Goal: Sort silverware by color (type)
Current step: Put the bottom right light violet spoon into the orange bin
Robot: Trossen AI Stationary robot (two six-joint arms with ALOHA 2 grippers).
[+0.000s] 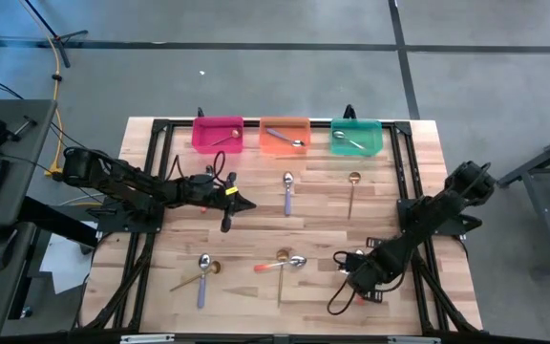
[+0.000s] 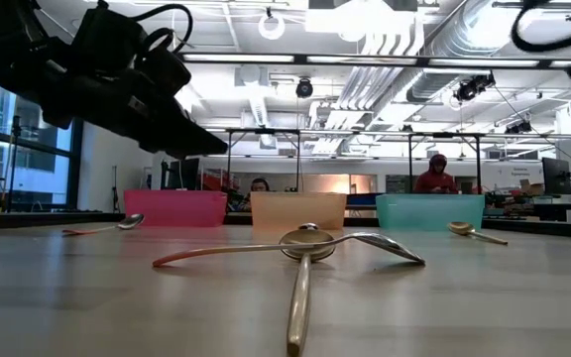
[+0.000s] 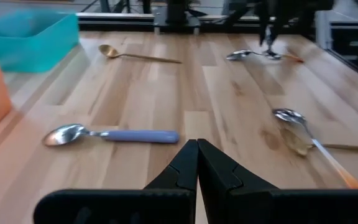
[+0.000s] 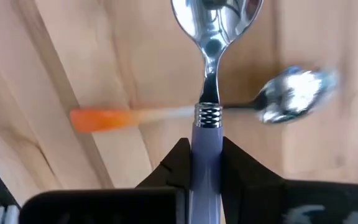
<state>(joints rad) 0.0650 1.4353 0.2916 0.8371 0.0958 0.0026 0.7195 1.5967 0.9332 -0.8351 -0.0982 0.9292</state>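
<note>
Your right gripper (image 4: 207,149) has its jaws narrowed onto the purple handle of a spoon (image 4: 207,93), at the desk's (image 1: 256,229) near right part. So the step in hand looks like the pick-up of one purple spoon. An orange-handled spoon (image 4: 104,118) lies crosswise just under it; whether the two touch I cannot tell.

Next, you would lift straight up so the orange spoon is not dragged, then carry the purple one to its bin. Which bin takes purple I cannot tell from here.

Your left gripper (image 1: 242,203) hovers over the desk's middle left with its jaws pressed together, holding nothing.

The count:
- Three bins at the far edge: pink (image 1: 201,139), orange (image 1: 267,141), teal (image 1: 375,143), each with one spoon inside; their handle colours are too small to tell.
- Purple handles outside the bins: three. One is held, one lies mid-desk (image 1: 287,194), one lies near left (image 1: 201,282).
- Orange handles: three. One is under the held spoon, one lies near centre (image 1: 277,266), one lies mid-left under your left arm.
- Gold: three. One lies mid-right (image 1: 352,191), one crosses the near-left purple spoon (image 1: 189,281), one crosses the centre orange spoon (image 1: 282,279).
</note>
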